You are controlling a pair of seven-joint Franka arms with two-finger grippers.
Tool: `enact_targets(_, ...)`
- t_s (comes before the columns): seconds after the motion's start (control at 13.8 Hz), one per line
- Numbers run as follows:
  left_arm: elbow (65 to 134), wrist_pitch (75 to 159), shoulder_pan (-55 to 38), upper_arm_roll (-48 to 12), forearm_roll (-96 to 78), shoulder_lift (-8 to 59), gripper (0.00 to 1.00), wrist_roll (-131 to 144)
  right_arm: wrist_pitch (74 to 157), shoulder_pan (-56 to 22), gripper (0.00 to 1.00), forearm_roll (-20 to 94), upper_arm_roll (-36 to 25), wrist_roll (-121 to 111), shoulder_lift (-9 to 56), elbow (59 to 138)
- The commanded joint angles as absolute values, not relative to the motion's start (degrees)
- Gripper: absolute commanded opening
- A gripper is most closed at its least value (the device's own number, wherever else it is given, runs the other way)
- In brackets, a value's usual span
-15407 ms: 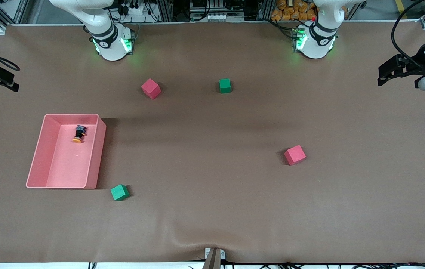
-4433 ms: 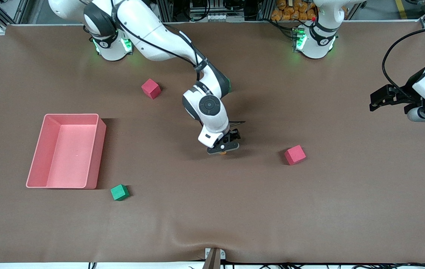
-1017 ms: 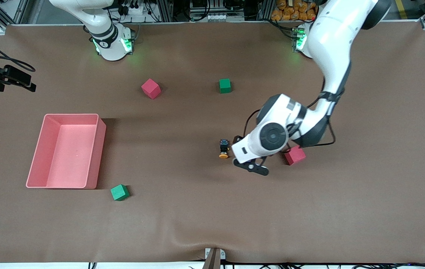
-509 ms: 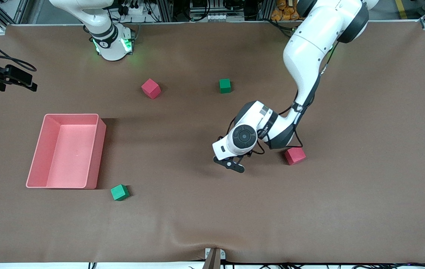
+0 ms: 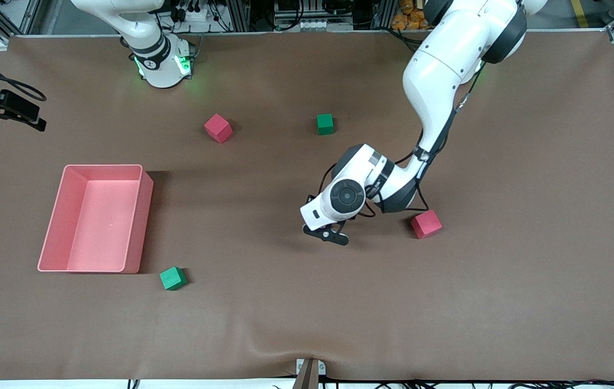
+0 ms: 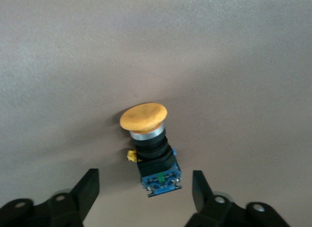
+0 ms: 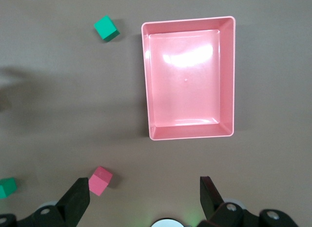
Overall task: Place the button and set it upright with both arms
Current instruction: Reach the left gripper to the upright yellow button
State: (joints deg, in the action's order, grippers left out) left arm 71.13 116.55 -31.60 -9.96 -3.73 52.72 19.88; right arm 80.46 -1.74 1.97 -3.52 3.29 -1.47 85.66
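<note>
Even, soft light falls from above on the brown worktop, with no hard glare in the front view. The pink tray throws a broad, soft shadow toward 3 o'clock. The left arm lays a faint dark patch on the worktop under its wrist. Small green glow spreads on the cloth around the right arm's base.

In the right wrist view, a white glare patch sits on the tray floor near 12 o'clock. In the left wrist view, the button is sharp with a thin shadow beside it; the black fingers at the edge look a little soft.
</note>
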Motion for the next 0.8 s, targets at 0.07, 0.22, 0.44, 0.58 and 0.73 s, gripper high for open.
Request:
enact_targets(0.07, 69.3, 116.9, -35.5, -6.5, -4.7, 53.8, 0.78, 24.4, 78.1, -0.8, 1.00, 1.1, -2.9, 5.3, -2.1, 83.0)
enact_targets(0.22, 69.4, 116.9, -35.7, -6.1, -4.7, 53.8, 0.74, 24.5, 76.9, -1.1, 1.00, -0.4, -2.7, 5.5, -2.0, 83.0)
enact_targets(0.44, 69.3, 116.9, -36.3, -5.8, -4.7, 54.4, 0.64, 26.4, 76.2, -1.2, 1.00, -3.6, -2.6, 5.6, -2.0, 83.0)
enact_targets(0.58, 69.3, 117.2, -36.4, -5.8, -4.7, 54.5, 0.59, 27.7, 75.6, -0.5, 1.00, -3.4, -3.2, 5.4, -2.0, 82.9)
enact_targets(0.73, 69.3, 117.2, -36.4, -5.8, -4.7, 54.5, 0.57, 27.8, 75.6, -0.6, 1.00, -3.3, -2.6, 5.2, -2.0, 82.7)
